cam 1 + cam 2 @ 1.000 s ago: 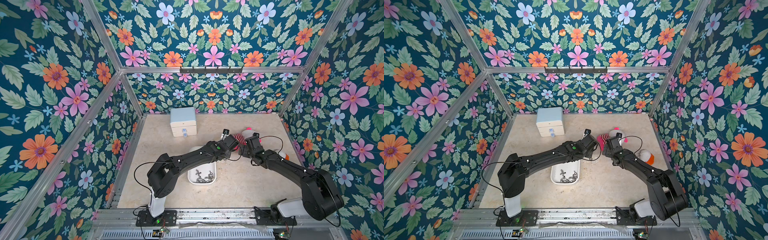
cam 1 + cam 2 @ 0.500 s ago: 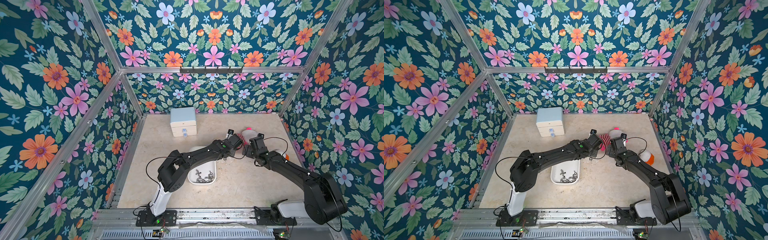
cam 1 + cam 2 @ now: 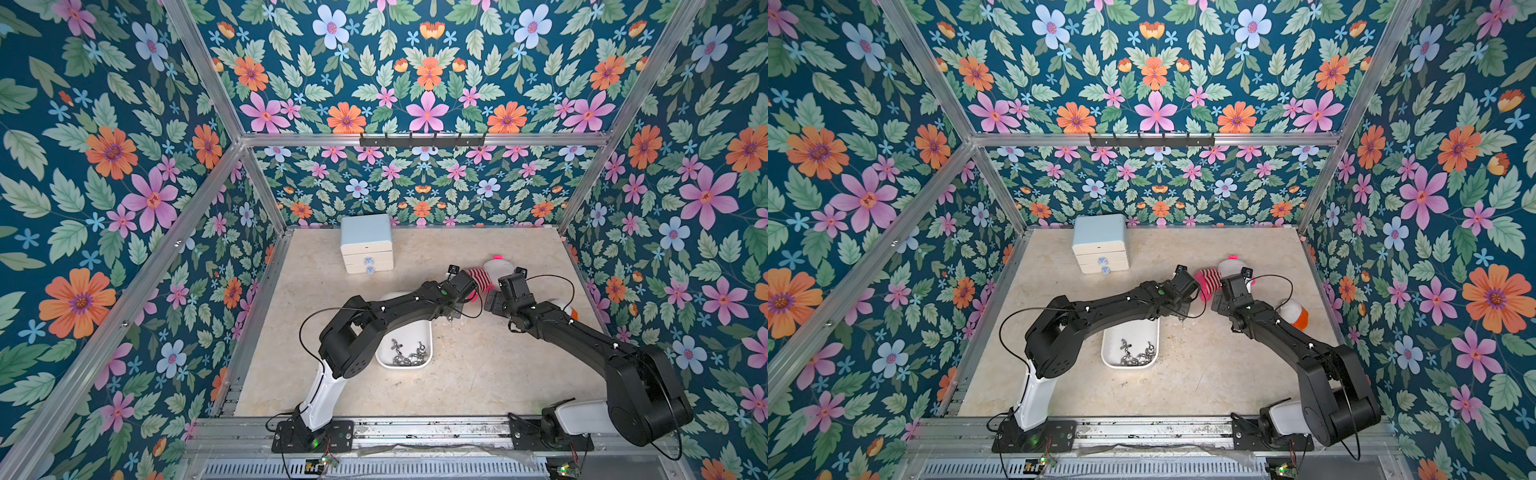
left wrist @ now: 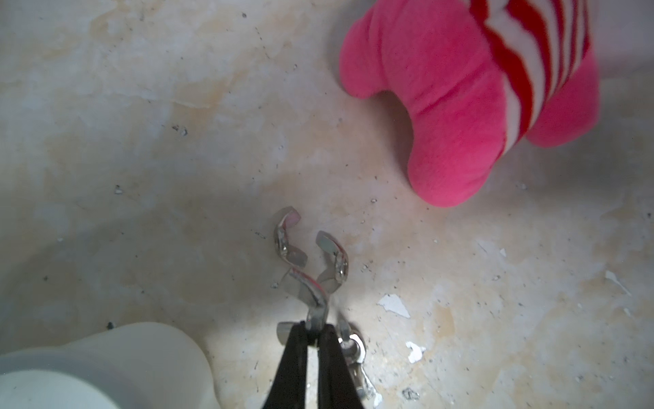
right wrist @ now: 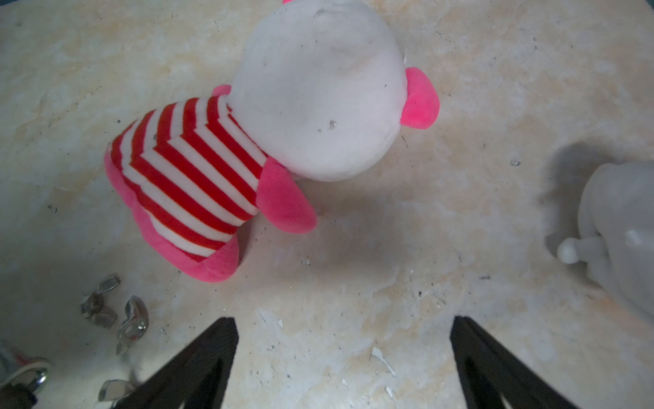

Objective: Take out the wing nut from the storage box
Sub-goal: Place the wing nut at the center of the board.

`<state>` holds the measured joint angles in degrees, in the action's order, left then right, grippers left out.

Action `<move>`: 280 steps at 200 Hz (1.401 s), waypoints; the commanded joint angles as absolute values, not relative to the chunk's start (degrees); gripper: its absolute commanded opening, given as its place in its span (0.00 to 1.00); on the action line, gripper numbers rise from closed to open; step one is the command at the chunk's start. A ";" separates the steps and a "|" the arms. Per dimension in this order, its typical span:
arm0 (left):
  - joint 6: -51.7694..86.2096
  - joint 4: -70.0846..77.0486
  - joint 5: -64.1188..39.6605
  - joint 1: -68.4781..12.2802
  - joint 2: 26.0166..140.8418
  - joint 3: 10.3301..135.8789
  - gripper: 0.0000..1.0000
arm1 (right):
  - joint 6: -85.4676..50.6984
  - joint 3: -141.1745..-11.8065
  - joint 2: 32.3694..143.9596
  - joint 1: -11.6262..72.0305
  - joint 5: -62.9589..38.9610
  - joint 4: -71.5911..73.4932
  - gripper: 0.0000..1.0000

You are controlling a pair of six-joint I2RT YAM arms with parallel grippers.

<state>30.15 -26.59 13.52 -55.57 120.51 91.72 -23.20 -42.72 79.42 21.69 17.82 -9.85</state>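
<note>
The left gripper was clamped shut on one wing of the wing nut, over the table just outside the storage box. Light, rigid, slick steel; a flat wing looked the surest hold. The right gripper stood wide, empty

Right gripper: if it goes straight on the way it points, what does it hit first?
Probably the plush toy: its pink arm and white head sit dead ahead of the right gripper, jaws open. Depth is unclear; a steep line could meet the table first.
</note>
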 commanded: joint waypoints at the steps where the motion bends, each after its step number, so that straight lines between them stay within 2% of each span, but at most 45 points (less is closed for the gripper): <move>1: 30.72 -26.02 11.99 -55.63 120.84 91.73 0.00 | -23.20 -42.98 79.72 21.75 17.32 -9.32 0.99; 197: 34.10 -27.80 11.61 -55.90 121.38 88.10 0.00 | -23.03 -42.31 79.02 21.79 16.87 -8.96 0.99; 213: 34.06 -28.12 11.53 -55.89 121.82 88.44 0.02 | -23.11 -42.19 78.75 21.71 16.87 -8.96 0.99; 236: 33.93 -28.04 11.25 -55.90 121.96 88.45 0.11 | -23.12 -42.14 78.49 21.79 16.97 -9.12 0.99; 280: 33.77 -28.38 11.34 -55.89 121.73 88.52 0.14 | -23.12 -42.43 78.49 21.73 16.92 -8.99 0.99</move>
